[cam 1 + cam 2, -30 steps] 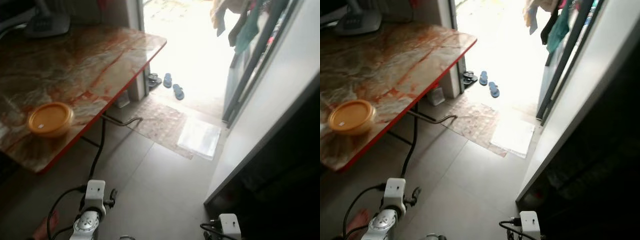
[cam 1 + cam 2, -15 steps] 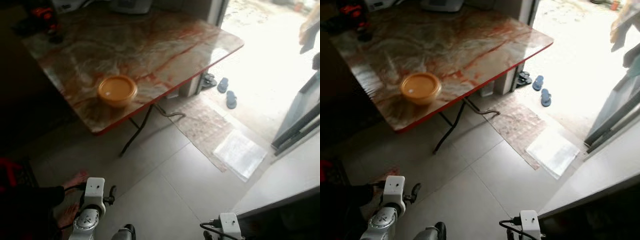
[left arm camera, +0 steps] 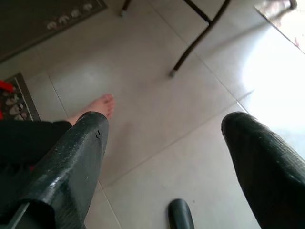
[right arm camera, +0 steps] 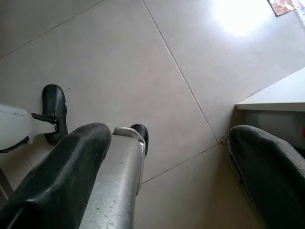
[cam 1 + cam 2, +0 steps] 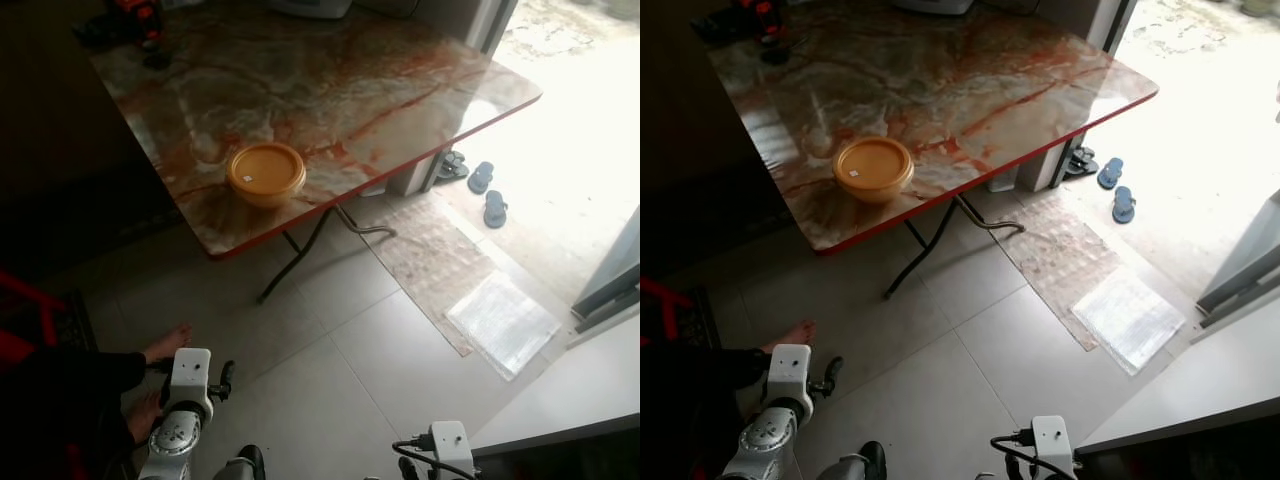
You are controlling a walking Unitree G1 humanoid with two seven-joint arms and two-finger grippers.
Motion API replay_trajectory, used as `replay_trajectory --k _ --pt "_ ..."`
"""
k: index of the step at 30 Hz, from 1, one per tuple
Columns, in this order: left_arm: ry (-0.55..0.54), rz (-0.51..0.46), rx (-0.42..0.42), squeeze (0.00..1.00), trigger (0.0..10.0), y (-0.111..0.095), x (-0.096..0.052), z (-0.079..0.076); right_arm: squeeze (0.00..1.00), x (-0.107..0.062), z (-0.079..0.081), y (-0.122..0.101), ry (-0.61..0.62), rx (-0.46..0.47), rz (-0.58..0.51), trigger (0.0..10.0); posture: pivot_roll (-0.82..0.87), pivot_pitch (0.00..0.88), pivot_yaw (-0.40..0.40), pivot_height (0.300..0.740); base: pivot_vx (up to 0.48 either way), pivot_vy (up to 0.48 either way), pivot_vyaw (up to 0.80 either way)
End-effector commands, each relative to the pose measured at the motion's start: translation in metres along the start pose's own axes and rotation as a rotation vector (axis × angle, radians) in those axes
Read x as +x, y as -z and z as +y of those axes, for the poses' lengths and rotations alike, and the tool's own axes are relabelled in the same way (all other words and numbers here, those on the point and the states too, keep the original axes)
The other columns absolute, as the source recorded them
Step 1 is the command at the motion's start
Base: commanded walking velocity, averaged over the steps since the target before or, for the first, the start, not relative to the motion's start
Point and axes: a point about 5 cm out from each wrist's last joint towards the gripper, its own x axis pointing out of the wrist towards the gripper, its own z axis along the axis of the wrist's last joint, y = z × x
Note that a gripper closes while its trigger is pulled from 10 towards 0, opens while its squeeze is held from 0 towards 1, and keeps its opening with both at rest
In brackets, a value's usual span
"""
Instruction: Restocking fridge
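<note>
Clearly, the thing we are after is the orange tub (image 5: 266, 173) with its lid on, sitting on the marble table (image 5: 400, 80) close to the near red edge, above the folding legs (image 5: 300, 252). It lies ahead of us and somewhat to our left, well apart from both arms, so we judge the left gripper (image 3: 167, 157) the nearer one for the pick. The tub is round, so no long axis matters; what counts is closing the gap and raising an arm to table height.

Our left gripper hangs low over the floor tiles (image 5: 970, 370), fingers (image 3: 71, 167) spread wide with nothing between them. Our right gripper (image 4: 167, 167) hangs likewise, spread and empty, beside a white panel (image 4: 276, 95).

A person's bare foot (image 3: 97, 106) rests on the tiles near our left side. Sandals (image 5: 487, 192) and a mat (image 5: 440, 255) lie towards the bright doorway.
</note>
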Motion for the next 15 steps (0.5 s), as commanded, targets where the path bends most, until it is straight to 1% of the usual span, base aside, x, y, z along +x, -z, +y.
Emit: replay_trajectory --k 1,7,12,15 --pt "-0.01 0.027 -0.003 0.0 10.0 0.009 -0.005 0.001 0.0 -0.002 -0.003 0.009 0.023 0.009 0.025 10.0 -0.1 0.205 -0.044 0.74 0.0 0.0 0.8" --pt "-0.013 0.019 -0.004 0.0 10.0 0.008 -0.004 0.003 0.0 -0.003 -0.004 0.01 0.021 0.008 0.03 10.0 -0.1 0.203 -0.044 0.74 0.0 0.0 0.8" --pt "-0.011 -0.013 -0.003 0.0 10.0 0.003 -0.003 0.003 0.0 -0.003 -0.005 0.012 0.031 0.027 0.034 10.0 -0.1 0.196 -0.043 0.74 0.0 0.0 0.0" --pt "-0.018 -0.066 -0.006 0.0 10.0 -0.008 0.0 0.006 0.0 -0.003 -0.005 0.012 0.036 0.033 0.034 10.0 -0.1 0.191 -0.044 0.74 0.0 0.0 0.0"
